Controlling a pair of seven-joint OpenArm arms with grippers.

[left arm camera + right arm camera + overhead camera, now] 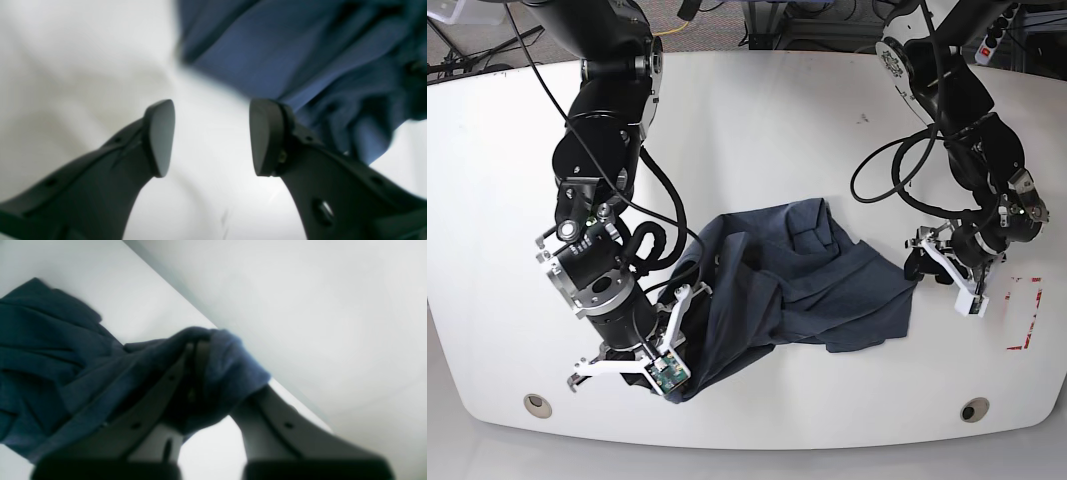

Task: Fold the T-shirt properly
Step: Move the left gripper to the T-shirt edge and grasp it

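Pinched shut on a bunched edge of the T-shirt [213, 373] at the near rim of the table [757, 110], the right gripper [642, 362], with cloth wrapped over and between its fingers [267, 420] in the wrist view. Spread wide and holding nothing, the left gripper [211, 138], poised over bare white tabletop just beside the garment's other edge. Crumpled and heaped across the middle of the table between both arms, the dark blue shirt, with no lettering showing and no clean fold anywhere. Judged an early stage: spreading the garment flat, not yet any folding. Called for next, by that reading: bringing the left gripper onto the nearby hem or corner, closing on a single layer, then drawing the two grips apart to pull the fabric taut and lay it out. Risk of catching several layers at once in so bunched a heap. No containers anywhere in view. Farther off, red tape marks [1025, 318] beyond the left gripper and cables [907, 165] trailing up that arm.
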